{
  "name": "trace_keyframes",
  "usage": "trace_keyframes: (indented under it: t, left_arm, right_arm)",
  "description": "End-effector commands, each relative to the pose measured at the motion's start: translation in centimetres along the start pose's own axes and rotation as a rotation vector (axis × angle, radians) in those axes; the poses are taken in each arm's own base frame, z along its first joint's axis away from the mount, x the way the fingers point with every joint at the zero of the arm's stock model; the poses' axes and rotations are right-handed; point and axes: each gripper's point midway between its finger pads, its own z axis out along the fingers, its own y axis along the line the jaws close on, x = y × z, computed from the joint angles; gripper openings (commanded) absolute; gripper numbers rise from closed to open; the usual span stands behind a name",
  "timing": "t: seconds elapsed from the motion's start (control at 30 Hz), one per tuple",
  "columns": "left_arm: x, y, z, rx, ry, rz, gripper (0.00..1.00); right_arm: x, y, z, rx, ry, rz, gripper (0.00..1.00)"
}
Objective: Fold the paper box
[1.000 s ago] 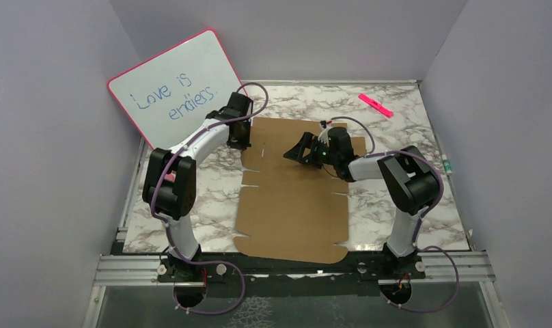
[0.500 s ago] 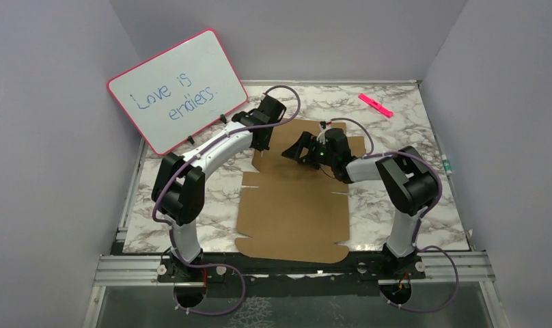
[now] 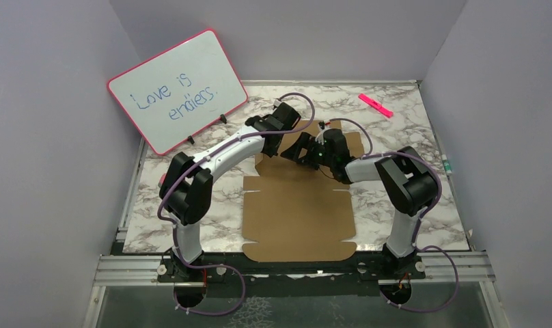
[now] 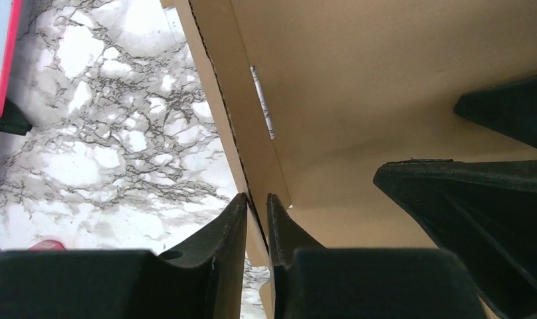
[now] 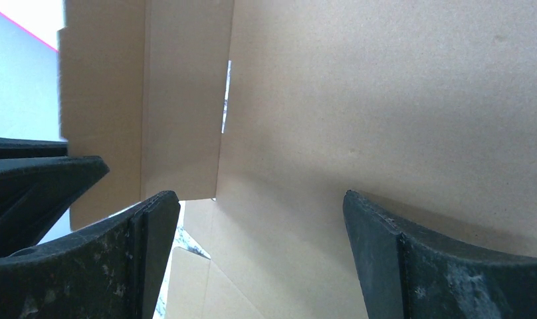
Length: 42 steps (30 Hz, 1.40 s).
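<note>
The paper box (image 3: 297, 212) is a flat brown cardboard sheet on the marble table, its far left flap (image 4: 219, 86) raised. My left gripper (image 3: 277, 140) is at that flap. In the left wrist view its jaws (image 4: 256, 197) stand only slightly apart, astride the flap's thin edge, with slivers of light beside the card. My right gripper (image 3: 295, 152) hovers just right of it over the far panel (image 5: 385, 100). In the right wrist view the right gripper (image 5: 256, 199) is wide open and holds nothing, with bare cardboard between its fingers.
A pink-framed whiteboard (image 3: 177, 89) leans at the back left. A pink marker (image 3: 376, 105) lies at the back right of the marble table (image 3: 410, 130). A small object (image 3: 448, 165) sits at the right edge. The two grippers are very close together.
My left arm has swung right toward the right gripper, lifting the flap inward, and the sheet slid slightly right. The left jaws have parted a little. The right gripper has barely moved.
</note>
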Motion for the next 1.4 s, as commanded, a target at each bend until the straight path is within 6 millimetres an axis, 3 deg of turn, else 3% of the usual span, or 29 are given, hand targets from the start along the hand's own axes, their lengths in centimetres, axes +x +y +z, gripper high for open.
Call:
trace_keyframes:
  t: [0.0, 0.2, 0.47, 0.63, 0.83, 1.13, 1.37]
  left_arm:
    - [-1.0, 1.9, -1.2, -0.103, -0.033, -0.004, 0.22]
    - [-2.8, 5.4, -3.9, -0.173, -0.116, -0.066, 0.35]
    - [-2.5, 6.2, -5.4, -0.091, -0.155, -0.146, 0.53]
    - [-2.7, 3.6, -5.5, 0.123, -0.208, -0.228, 0.68]
    - [-3.3, -0.1, -3.7, 0.366, -0.25, -0.309, 0.76]
    - [-4.1, -4.2, 0.8, 0.577, -0.212, -0.364, 0.8]
    - [-3.5, -6.8, 3.8, 0.655, -0.161, -0.372, 0.8]
  right_arm:
    - [0.1, -1.1, -0.2, 0.076, 0.004, -0.052, 1.0]
    - [-2.0, 0.6, -1.3, 0.083, -0.007, -0.182, 1.0]
    - [-5.8, 0.6, -5.4, 0.214, -0.072, -0.363, 1.0]
    - [-9.3, -2.2, -9.3, 0.309, -0.142, -0.376, 1.0]
    - [-12.4, -6.9, -13.7, 0.361, -0.211, -0.279, 1.0]
    - [-13.7, -13.7, -17.4, 0.402, -0.254, -0.062, 1.0]
    - [-12.4, -16.5, -17.3, 0.414, -0.233, 0.02, 0.94]
